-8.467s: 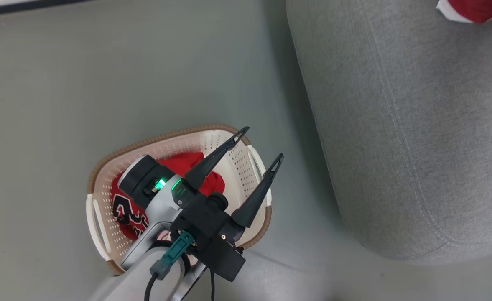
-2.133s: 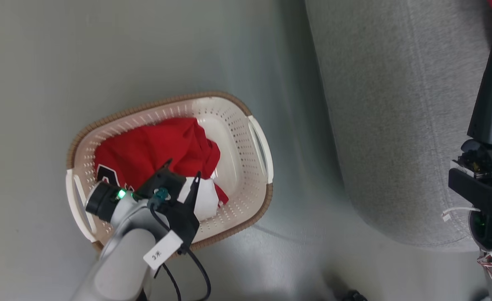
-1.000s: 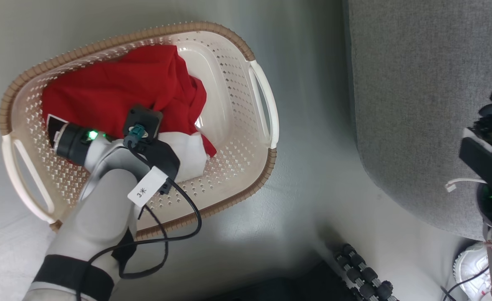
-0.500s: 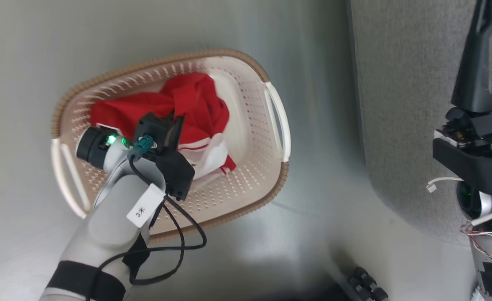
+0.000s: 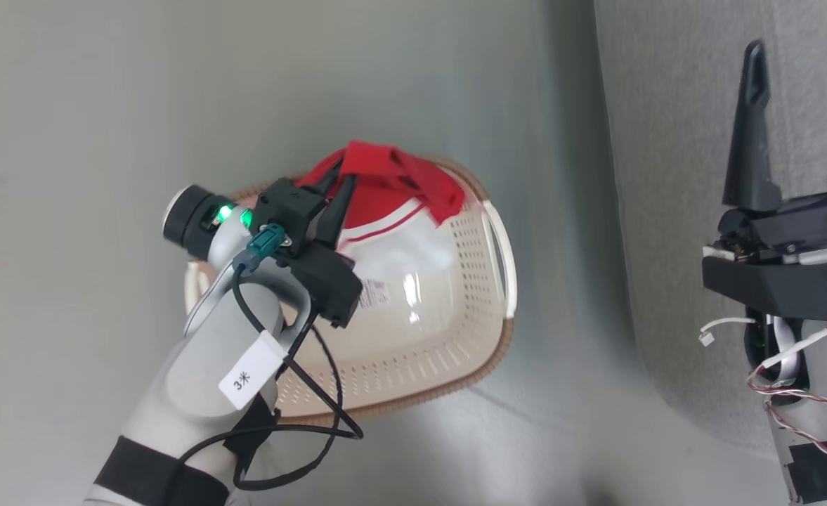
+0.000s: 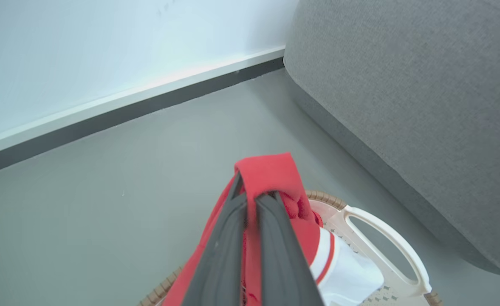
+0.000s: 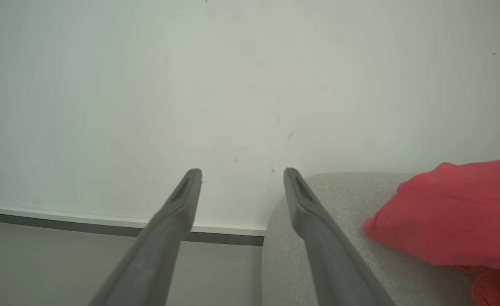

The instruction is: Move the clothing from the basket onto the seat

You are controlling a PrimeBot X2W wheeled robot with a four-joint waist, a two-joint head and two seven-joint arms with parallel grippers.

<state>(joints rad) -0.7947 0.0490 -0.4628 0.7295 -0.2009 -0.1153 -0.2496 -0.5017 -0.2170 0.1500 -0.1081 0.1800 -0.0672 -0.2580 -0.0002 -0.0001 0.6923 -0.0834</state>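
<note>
My left gripper (image 5: 339, 184) (image 6: 252, 197) is shut on a red garment (image 5: 392, 184) with white trim (image 6: 271, 176), holding it up above the cream basket (image 5: 413, 365). A white panel of the garment (image 6: 347, 276) hangs over the basket's inside. The basket's bare floor shows beneath. At the right, my right gripper (image 5: 799, 49) (image 7: 241, 175) stands open over the grey sofa (image 5: 673, 140). The other red garment (image 7: 449, 212) lies on the sofa's seat (image 7: 339, 199).
Grey floor (image 5: 104, 105) surrounds the basket. A white wall with a dark baseboard (image 6: 139, 108) runs behind. The sofa's rounded side (image 6: 402, 85) stands close to the basket's right.
My left gripper has risen out of the basket with the red garment, leaving the basket floor bare. The head camera has shifted. My right gripper's two fingers have come into view, apart.
</note>
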